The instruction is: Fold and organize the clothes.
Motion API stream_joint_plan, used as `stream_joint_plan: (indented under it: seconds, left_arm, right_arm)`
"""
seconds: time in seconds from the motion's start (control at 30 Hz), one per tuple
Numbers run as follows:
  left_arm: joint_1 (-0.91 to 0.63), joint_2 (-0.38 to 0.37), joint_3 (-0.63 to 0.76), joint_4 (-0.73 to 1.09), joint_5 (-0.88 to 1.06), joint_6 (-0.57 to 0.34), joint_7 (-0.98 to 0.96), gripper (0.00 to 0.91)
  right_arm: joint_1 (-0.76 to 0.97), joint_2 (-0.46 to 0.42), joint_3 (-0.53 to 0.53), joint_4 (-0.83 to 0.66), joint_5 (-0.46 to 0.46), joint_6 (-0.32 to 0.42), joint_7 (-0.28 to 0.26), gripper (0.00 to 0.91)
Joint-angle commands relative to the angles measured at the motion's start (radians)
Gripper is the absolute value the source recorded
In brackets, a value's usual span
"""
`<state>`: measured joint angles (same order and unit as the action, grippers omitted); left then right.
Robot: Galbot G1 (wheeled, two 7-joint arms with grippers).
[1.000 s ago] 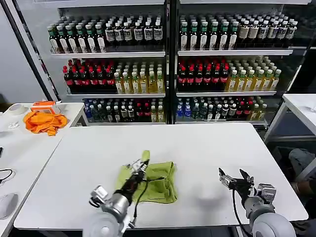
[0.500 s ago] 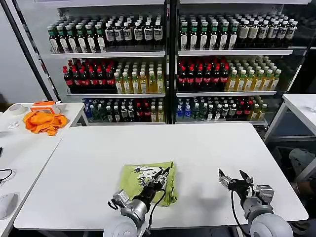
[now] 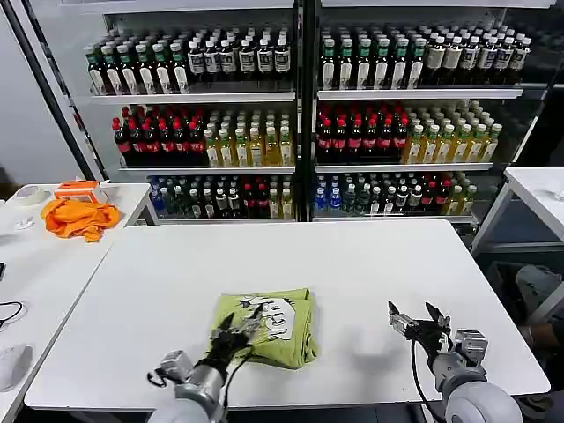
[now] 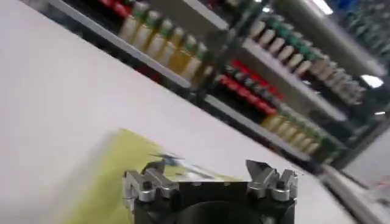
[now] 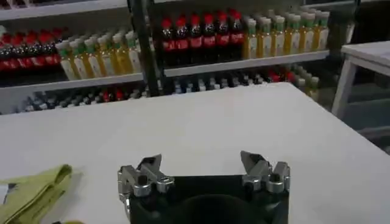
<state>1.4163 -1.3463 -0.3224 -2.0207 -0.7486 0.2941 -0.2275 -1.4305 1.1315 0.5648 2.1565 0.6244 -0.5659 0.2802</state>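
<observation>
The lime-green T-shirt (image 3: pixel 280 336) lies folded into a compact rectangle near the front middle of the white table (image 3: pixel 352 264), its white graphic (image 3: pixel 267 312) facing up. My left gripper (image 3: pixel 231 333) hovers open over the shirt's front-left part with nothing between its fingers. In the left wrist view the left gripper (image 4: pixel 207 175) stands open above the T-shirt (image 4: pixel 103 182). Off to the front right, my right gripper (image 3: pixel 414 321) waits open above bare table. The right wrist view shows the right gripper (image 5: pixel 204 167) open, with an edge of the T-shirt (image 5: pixel 30 192) off to one side.
A bright orange cloth (image 3: pixel 79 218) lies on the side table (image 3: pixel 44 264) to the left. Shelves of bottles (image 3: pixel 300 123) stand behind the table. Another white table (image 3: pixel 538 189) stands at the right. Bare table surface surrounds the shirt.
The left gripper carried a lifted part of the shirt over to the right, let it go and drew back left. The shirt now lies folded, graphic up. The right arm stayed put.
</observation>
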Motion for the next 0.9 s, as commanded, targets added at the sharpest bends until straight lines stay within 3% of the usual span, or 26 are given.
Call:
stream_joint_plan:
  seconds: [0.03, 0.43, 0.6, 0.63, 0.67, 0.77, 0.87, 0.9]
  left_arm:
    - [0.044, 0.037, -0.080, 0.055, 0.143, -0.006, -0.020, 0.907]
    - [-0.066, 0.030, -0.032, 0.173, 0.141, -0.005, -0.014, 0.907]
    - [-0.130, 0.034, -0.022, 0.212, 0.045, 0.024, -0.008, 0.907]
    - [-0.137, 0.035, -0.023, 0.214, 0.030, 0.029, -0.006, 0.867]
    - [-0.145, 0.036, -0.024, 0.216, 0.005, 0.043, -0.003, 0.544]
    - [-0.146, 0.037, -0.033, 0.211, -0.107, 0.079, 0.006, 0.191]
    - [-0.135, 0.034, -0.047, 0.211, -0.201, 0.104, 0.013, 0.030]
    - [-0.130, 0.033, -0.050, 0.210, -0.225, 0.109, 0.016, 0.020]
  right_arm:
    - [-0.001, 0.001, 0.001, -0.001, -0.003, 0.001, 0.001, 0.907]
    - [-0.023, 0.000, 0.013, 0.012, -0.004, 0.002, 0.001, 0.907]
    - [-0.026, 0.001, 0.013, 0.018, -0.005, 0.001, 0.001, 0.907]
    - [-0.027, 0.001, 0.014, 0.018, -0.005, 0.001, 0.001, 0.907]
    - [-0.029, 0.001, 0.015, 0.020, -0.005, 0.001, 0.001, 0.907]
    - [-0.033, 0.000, 0.019, 0.023, -0.005, 0.001, 0.001, 0.907]
    - [-0.040, 0.000, 0.026, 0.026, -0.004, 0.001, 0.000, 0.907]
    - [-0.043, 0.000, 0.029, 0.027, -0.004, 0.001, 0.000, 0.907]
